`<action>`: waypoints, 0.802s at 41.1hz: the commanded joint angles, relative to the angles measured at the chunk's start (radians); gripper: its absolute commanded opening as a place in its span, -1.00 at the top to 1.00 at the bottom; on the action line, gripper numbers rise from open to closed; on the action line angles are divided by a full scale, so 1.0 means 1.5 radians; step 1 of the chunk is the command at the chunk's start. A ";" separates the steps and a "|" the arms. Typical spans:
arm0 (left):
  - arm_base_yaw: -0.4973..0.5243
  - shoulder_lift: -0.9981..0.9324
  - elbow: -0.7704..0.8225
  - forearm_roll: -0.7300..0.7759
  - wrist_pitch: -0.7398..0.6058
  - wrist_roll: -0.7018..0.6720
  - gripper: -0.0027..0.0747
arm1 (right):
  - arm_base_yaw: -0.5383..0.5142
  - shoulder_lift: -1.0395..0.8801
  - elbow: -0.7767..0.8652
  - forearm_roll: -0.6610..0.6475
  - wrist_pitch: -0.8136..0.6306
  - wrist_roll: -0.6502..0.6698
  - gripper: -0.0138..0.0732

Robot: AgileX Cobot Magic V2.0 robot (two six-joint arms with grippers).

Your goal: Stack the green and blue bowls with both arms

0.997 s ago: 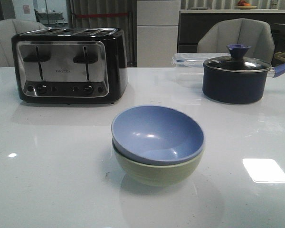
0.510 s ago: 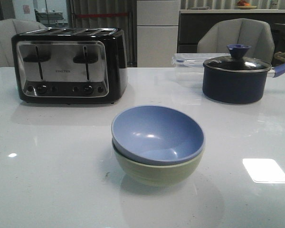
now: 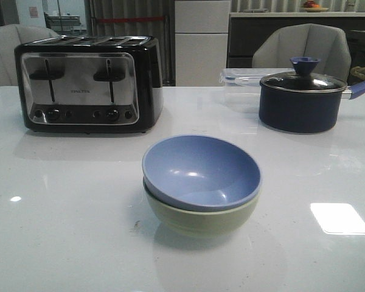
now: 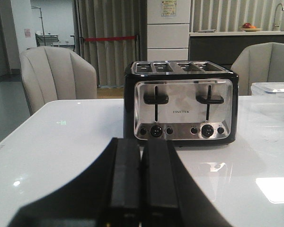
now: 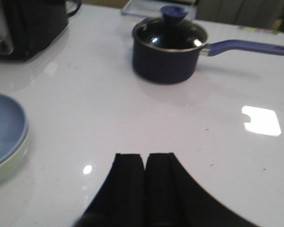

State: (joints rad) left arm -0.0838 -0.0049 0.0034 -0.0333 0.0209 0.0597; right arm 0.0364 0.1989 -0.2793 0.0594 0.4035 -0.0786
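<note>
At both wrists the fingers are pressed together with nothing between them: the left gripper (image 4: 141, 177) points toward the toaster (image 4: 181, 101), and the right gripper (image 5: 144, 182) hangs over bare table (image 5: 132, 113), apart from the bowls beside it. On the table's near middle, the blue bowl (image 3: 201, 172) sits nested inside the green bowl (image 3: 201, 220), upright, its rim just above the green one's. Behind them stand the toaster on the left and a lidded navy pot (image 3: 302, 97) on the right, with a clear container (image 3: 240, 82) just beside the pot.
</note>
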 commanded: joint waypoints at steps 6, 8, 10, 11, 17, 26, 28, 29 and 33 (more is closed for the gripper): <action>0.002 -0.013 0.003 -0.006 -0.058 -0.007 0.69 | -0.056 -0.120 0.112 -0.003 -0.183 -0.006 0.56; 0.002 -0.013 0.003 -0.006 -0.058 -0.007 0.69 | -0.056 -0.135 0.137 -0.003 -0.201 -0.006 0.56; 0.002 -0.013 0.003 -0.006 -0.058 -0.007 0.69 | -0.056 -0.143 0.154 -0.002 -0.215 -0.006 0.56; 0.002 -0.013 0.003 -0.006 -0.058 -0.007 0.69 | -0.055 -0.148 0.163 -0.002 -0.225 -0.006 0.56; 0.002 -0.013 0.003 -0.006 -0.058 -0.007 0.69 | -0.033 -0.152 0.203 -0.002 -0.288 -0.006 0.56; 0.002 -0.013 0.003 -0.006 -0.058 -0.007 0.69 | -0.029 -0.152 0.202 -0.002 -0.291 -0.006 0.56; 0.002 -0.013 0.003 -0.006 -0.058 -0.007 0.69 | -0.029 -0.152 0.202 -0.002 -0.290 -0.006 0.56; 0.002 -0.013 0.003 -0.006 -0.058 -0.007 0.69 | -0.029 -0.152 0.202 -0.002 -0.290 -0.006 0.56; 0.002 -0.013 0.003 -0.006 -0.058 -0.007 0.69 | -0.029 -0.152 0.202 0.002 -0.295 -0.006 0.56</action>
State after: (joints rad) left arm -0.0838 -0.0049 0.0034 -0.0350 0.0191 0.0580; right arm -0.0073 -0.0107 0.0272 0.0594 0.0626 -0.0786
